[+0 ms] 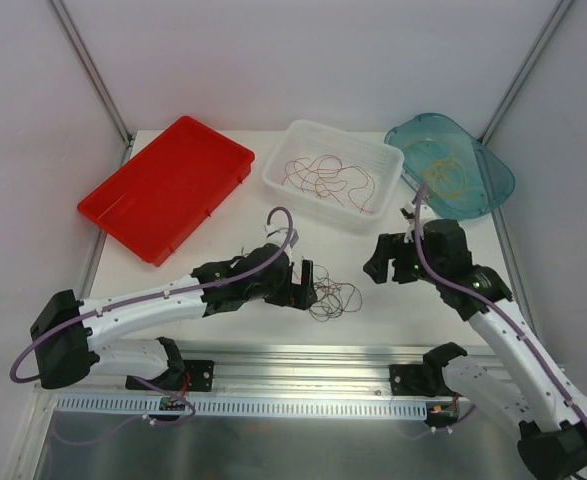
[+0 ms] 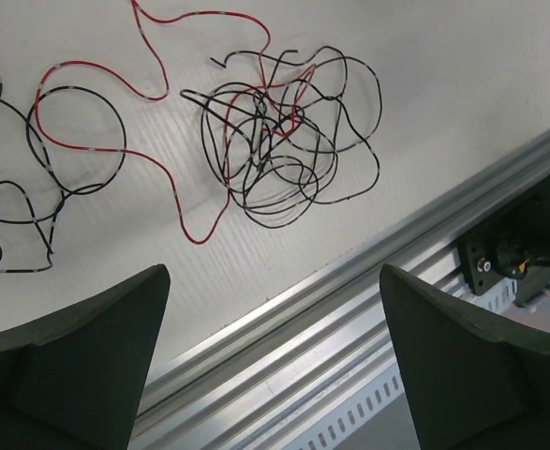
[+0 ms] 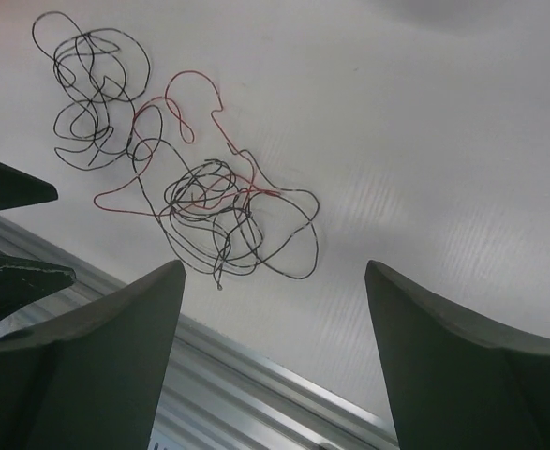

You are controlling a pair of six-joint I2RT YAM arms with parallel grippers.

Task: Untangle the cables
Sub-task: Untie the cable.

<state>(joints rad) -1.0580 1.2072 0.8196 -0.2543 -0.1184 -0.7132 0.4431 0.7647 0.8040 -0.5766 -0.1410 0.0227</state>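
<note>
The white desk (image 1: 393, 325) carries everything, and the left arm (image 1: 163, 298) and right arm (image 1: 503, 330) reach over it from its near edge. Well beyond the left jaws and off to their left sits a red tray (image 1: 163, 185). A white basket (image 1: 273, 175) stands beyond the gap between both pairs of jaws and holds thin reddish cables (image 1: 328, 180). Beyond the right jaws is a teal bin (image 1: 498, 185) with yellowish ones (image 1: 443, 170) in it. An aluminium rail (image 2: 368, 281) runs along the desk edge, under and behind both pairs of jaws. The loose tangle (image 1: 333, 297) lies flat on the desk between the left jaws and the right jaws, nearer the left pair, and it touches neither. The left jaws are spread wide with nothing between their dark fingers (image 2: 78, 366). Ahead of them a dense black knot (image 2: 275, 150) lies towards the right finger, wider black loops (image 2: 31, 178) trail off towards the left finger, and a red cable (image 2: 198, 240) winds through both. The right jaws are also spread and hold nothing. In the right wrist view the knot lies just ahead of the left finger (image 3: 96, 366), and a looser black cluster (image 3: 92, 89) lies farther ahead on that side.
</note>
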